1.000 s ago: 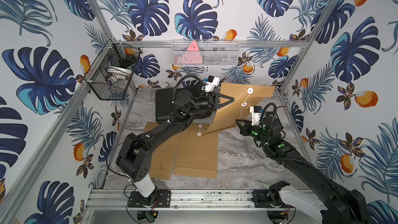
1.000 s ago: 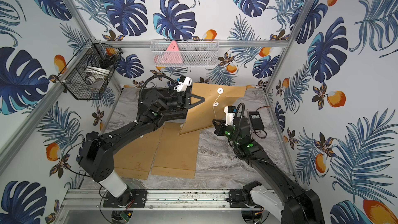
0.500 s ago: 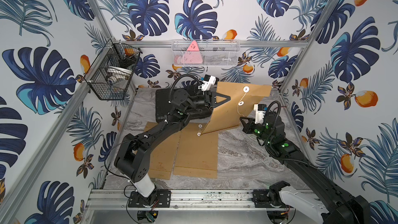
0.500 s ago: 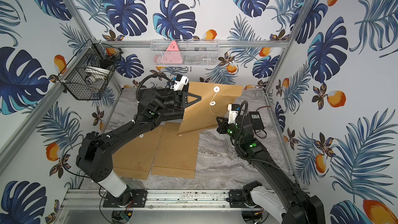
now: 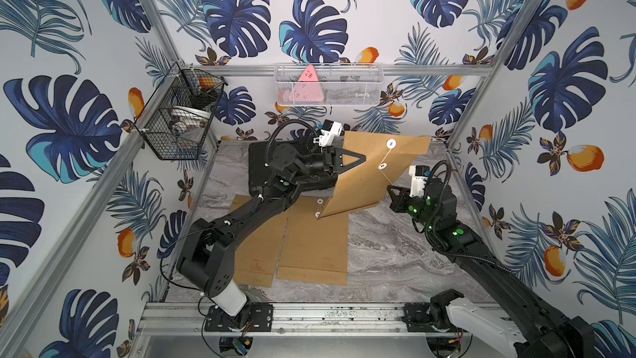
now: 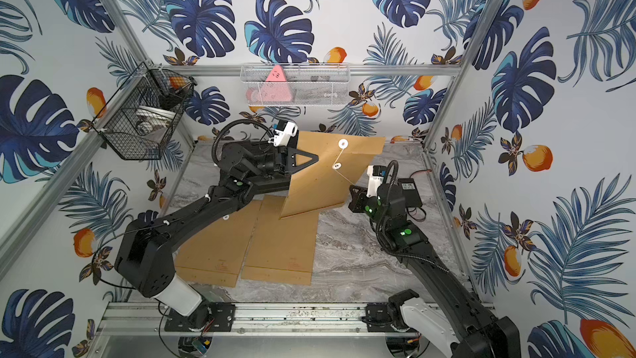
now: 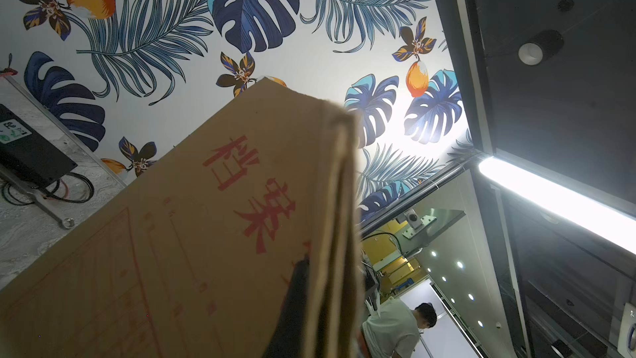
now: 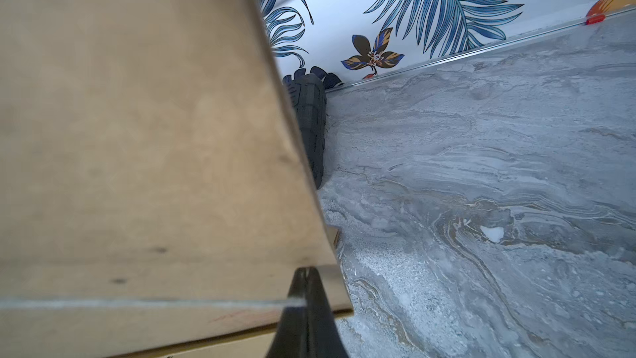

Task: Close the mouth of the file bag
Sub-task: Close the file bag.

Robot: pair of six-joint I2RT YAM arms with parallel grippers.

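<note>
The brown kraft file bag (image 5: 368,180) (image 6: 320,184) hangs tilted above the table, one lower corner near the flat bags. My left gripper (image 5: 362,159) (image 6: 316,159) is shut on its left edge; in the left wrist view the bag (image 7: 192,235) fills the lower left of the frame with one dark finger (image 7: 296,301) pressed on it. A white string (image 5: 386,175) (image 6: 344,177) runs from the two white discs (image 5: 391,143) down to my right gripper (image 5: 391,188) (image 6: 351,190), shut on it. The right wrist view shows the gripper (image 8: 304,272) pinching the blurred string (image 8: 172,303).
Two more kraft bags (image 5: 315,246) (image 5: 256,253) lie flat on the marble table (image 5: 395,253). A black case (image 5: 261,167) sits at the back. A wire basket (image 5: 175,122) hangs left, a white mesh basket (image 5: 327,86) on the back wall. A power adapter (image 6: 409,189) lies right.
The left gripper has drawn back a little and the bag now stands steeper. The right gripper has moved right and toward the back with the string.
</note>
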